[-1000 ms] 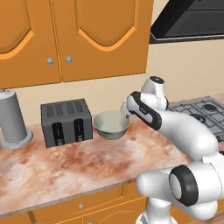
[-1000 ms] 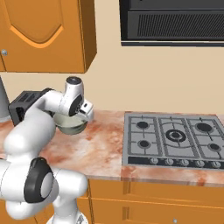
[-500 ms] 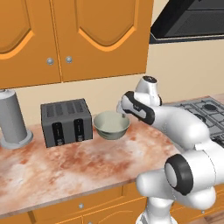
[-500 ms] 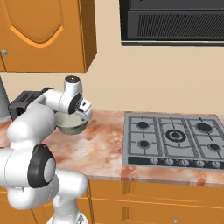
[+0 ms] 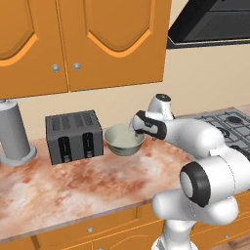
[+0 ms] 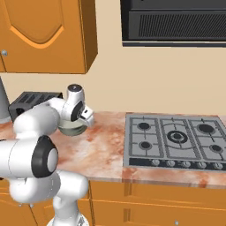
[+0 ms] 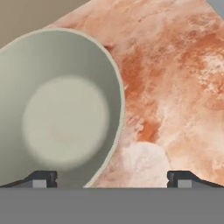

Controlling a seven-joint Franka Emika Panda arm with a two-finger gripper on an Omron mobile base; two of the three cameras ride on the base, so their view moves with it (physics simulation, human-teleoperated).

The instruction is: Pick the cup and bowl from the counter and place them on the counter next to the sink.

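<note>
On the worktop point(image 5: 88, 180) the bowl point(image 5: 124, 139) sits mouth-up beside the toaster point(image 5: 74, 135); claw point(image 7: 112, 177) spread wide straddles its rim.

Glossy white rounded arm point(image 5: 195, 139) — black joint bands — dark fingertips point(image 7: 43, 178).

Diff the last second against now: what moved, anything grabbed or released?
The arm swung its hand toward the bowl; the gripper now hangs open over the bowl's rim, one fingertip above the inside, the other above the counter. Nothing was grabbed or released. Bowl, toaster, grey canister and stovetop stayed put.
</note>
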